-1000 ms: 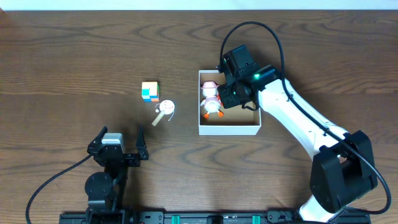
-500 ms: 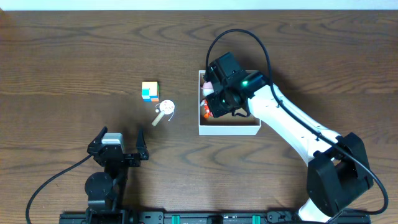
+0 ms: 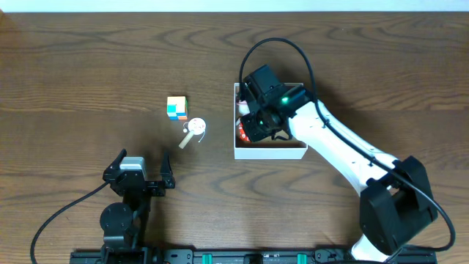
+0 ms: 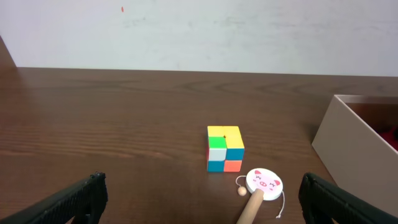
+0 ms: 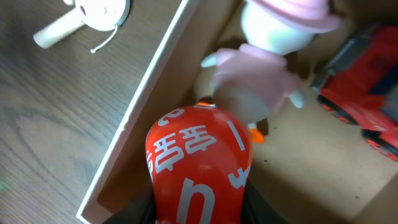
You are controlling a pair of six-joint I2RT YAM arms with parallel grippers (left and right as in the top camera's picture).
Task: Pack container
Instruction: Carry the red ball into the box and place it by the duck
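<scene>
Left claw (image 3: 142,161) rests spread wide; right claw (image 3: 251,123), arm outstretched, seemingly grips a red toy (image 5: 199,162).

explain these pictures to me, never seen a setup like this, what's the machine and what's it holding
These are two robot arms at a wooden table, each ending in two fingers. The top-down picture comes from a camera above. In it the left arm sits at the bottom, its fingers spread open and empty, and the white right arm reaches over a box. The other two pictures come from cameras on the wrists. The left one looks across the table at a colour cube and a small pig-face drum on a stick, both outside the box. The right one looks down into the box: its fingers hold a red toy with white lettering, and a duck toy and red car lie inside.
</scene>
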